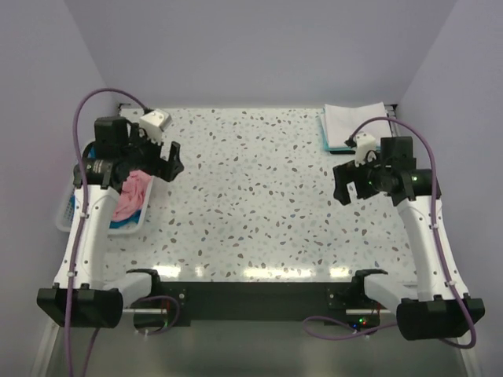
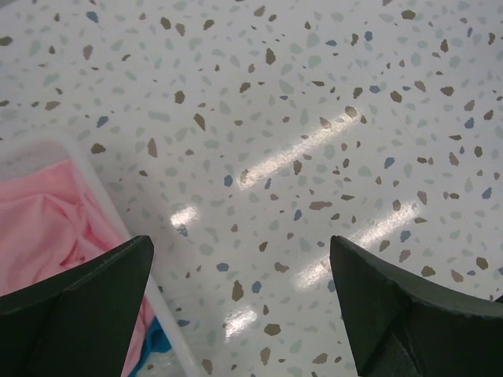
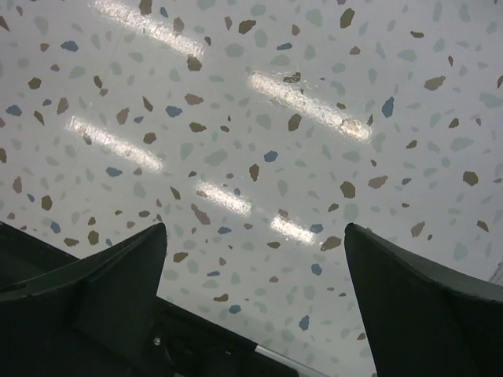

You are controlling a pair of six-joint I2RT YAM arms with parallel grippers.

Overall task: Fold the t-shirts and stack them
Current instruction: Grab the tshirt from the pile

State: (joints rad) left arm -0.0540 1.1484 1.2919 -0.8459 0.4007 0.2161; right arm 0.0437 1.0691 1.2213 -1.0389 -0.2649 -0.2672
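A light pink t-shirt (image 1: 131, 196) lies crumpled in a white basket (image 1: 66, 212) at the table's left edge. In the left wrist view the pink shirt (image 2: 39, 228) lies over a bit of teal-blue cloth (image 2: 151, 342). A folded white t-shirt (image 1: 351, 122) lies on a folded teal one (image 1: 328, 140) at the back right corner. My left gripper (image 1: 168, 162) (image 2: 240, 243) is open and empty, above the table just right of the basket. My right gripper (image 1: 343, 184) (image 3: 255, 232) is open and empty, above bare table in front of the folded stack.
The speckled tabletop (image 1: 251, 196) spans the space between the two arms. The basket's white rim (image 2: 110, 212) runs beside my left finger. The table's dark front edge (image 3: 204, 345) shows in the top view. Walls close in at the back and sides.
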